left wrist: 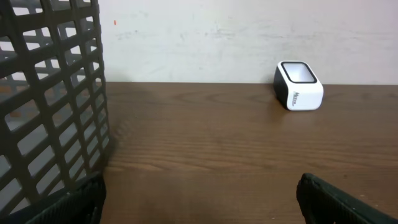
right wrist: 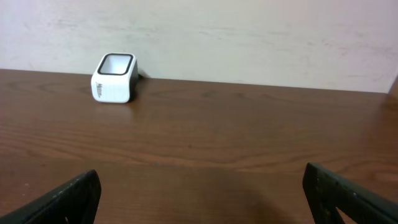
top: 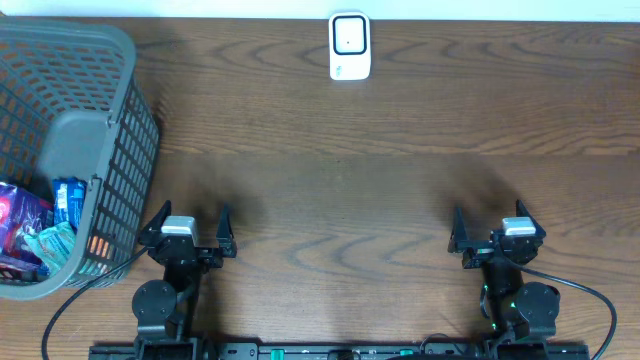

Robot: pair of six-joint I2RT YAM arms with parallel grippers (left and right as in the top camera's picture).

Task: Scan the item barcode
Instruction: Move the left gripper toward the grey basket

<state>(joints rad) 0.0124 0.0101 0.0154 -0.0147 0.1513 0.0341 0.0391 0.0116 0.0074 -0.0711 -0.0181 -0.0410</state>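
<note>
The packets [top: 45, 235] I have to scan lie heaped in the bottom of a grey lattice basket [top: 125, 160] at the table's left edge. I can make out a blue one, a teal one and a purple-red one, overlapping. No barcode is visible on any of them. The basket stands just beside my left claw [top: 190, 216], whose fingers are spread wide with nothing between them. My right claw [top: 488, 222] is well apart on the other side, also spread wide and empty. The white scanner [top: 350, 46] stands at the far edge of the brown wooden table [top: 340, 180], against the wall, its window facing up.

Risks, as I judge them: reaching in, my left claw could snag the lattice wall or rim and drag or tip the basket. The overlapping wrappers look slick, so I might pinch two together or let one slip. Since I cannot tell which face carries the barcode, I may present the wrong side. A careless approach could also knock the small scanner.
</note>
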